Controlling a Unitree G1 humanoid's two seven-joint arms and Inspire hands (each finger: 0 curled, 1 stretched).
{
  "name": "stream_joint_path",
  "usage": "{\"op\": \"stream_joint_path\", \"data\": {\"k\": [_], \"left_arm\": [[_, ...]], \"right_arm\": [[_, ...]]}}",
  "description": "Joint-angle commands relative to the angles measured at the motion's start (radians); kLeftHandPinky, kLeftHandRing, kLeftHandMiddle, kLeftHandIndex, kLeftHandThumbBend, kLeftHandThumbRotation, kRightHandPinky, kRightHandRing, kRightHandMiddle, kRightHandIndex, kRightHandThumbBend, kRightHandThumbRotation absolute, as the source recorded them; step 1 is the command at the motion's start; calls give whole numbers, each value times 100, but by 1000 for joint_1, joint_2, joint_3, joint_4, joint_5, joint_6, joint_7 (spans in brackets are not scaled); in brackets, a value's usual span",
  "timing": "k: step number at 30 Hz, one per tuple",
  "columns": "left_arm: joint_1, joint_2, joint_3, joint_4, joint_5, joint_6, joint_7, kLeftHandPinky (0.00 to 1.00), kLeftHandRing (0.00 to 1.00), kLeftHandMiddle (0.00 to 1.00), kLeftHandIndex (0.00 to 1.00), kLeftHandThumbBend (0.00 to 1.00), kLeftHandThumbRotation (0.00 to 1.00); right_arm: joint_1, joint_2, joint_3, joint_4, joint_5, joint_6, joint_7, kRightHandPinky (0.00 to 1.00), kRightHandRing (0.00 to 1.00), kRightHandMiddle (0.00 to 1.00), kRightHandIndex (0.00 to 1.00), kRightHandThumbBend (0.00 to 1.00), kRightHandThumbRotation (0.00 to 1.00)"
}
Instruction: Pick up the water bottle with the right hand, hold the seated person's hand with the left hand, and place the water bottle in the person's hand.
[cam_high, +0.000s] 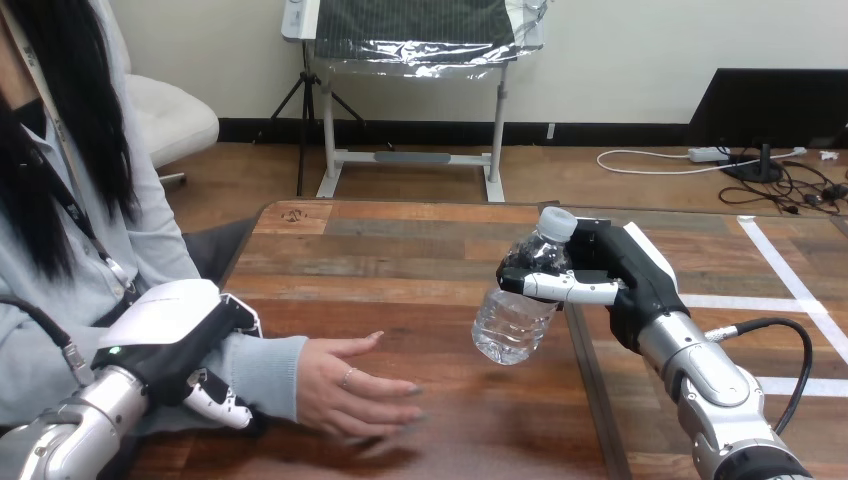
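Observation:
My right hand (620, 275) is shut on a clear water bottle (517, 312) with a white cap, holding it tilted above the table at mid right. The person's hand (350, 395) lies palm down on the table at lower left, empty, a short way left of and below the bottle. My left hand (185, 345) lies over the person's forearm near the wrist, with its fingers (222, 402) curled round the sleeve.
The wooden table (400, 250) stretches ahead, with white tape lines (790, 290) on its right part. The person sits at the left side of the table.

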Motion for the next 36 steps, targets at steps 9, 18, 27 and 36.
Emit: {"op": "stream_joint_path", "data": {"k": [9, 18, 27, 36], "left_arm": [[-44, 9, 51, -153, -62, 1, -21, 23, 29, 37, 38, 85, 0], [-34, 11, 58, -191, -71, 13, -27, 23, 29, 36, 37, 84, 0], [-29, 13, 63, -218, -73, 2, -21, 23, 29, 36, 37, 85, 0], [-31, 8, 66, -239, -79, 3, -22, 23, 29, 36, 37, 85, 0]], "right_arm": [[-207, 19, -12, -19, 14, -57, -15, 19, 24, 36, 43, 80, 0], [-210, 24, -15, -18, 20, -49, -3, 19, 24, 36, 43, 79, 0], [-218, 32, -15, -13, 22, -43, 0, 21, 25, 37, 43, 79, 0], [-229, 47, 3, -10, 0, -38, -21, 22, 25, 37, 43, 81, 0]]}}
